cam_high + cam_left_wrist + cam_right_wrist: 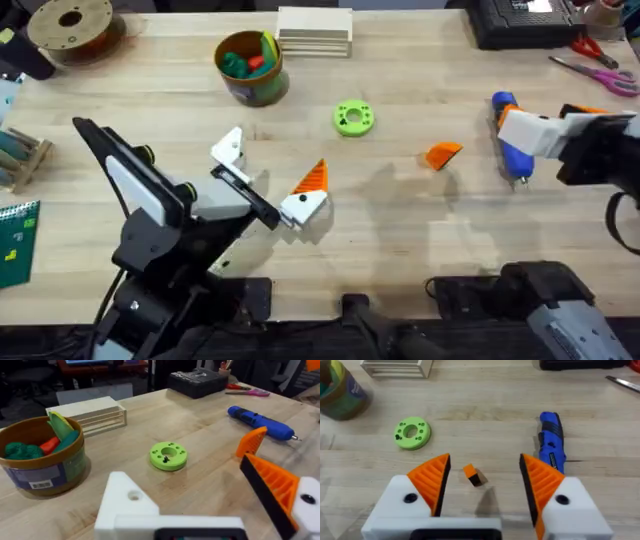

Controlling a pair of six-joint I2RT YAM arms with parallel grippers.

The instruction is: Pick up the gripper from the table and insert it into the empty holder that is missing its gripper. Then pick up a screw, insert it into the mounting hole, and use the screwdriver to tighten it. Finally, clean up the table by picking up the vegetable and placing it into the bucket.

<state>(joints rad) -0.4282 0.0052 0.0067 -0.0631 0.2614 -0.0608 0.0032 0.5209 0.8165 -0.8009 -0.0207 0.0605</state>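
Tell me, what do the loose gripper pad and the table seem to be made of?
The gripper looks like matte orange plastic, probably 3D-printed, judging by its ribbed face. The table seems to be light wood with a smooth finish: grain lines and joined planks show.

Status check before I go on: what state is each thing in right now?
left gripper: open, holding nothing
right gripper: open, holding nothing
holder: bare, no orange pad fitted
orange gripper pad: loose on the table
screwdriver: lying flat, not held
bucket: upright, toy pieces inside
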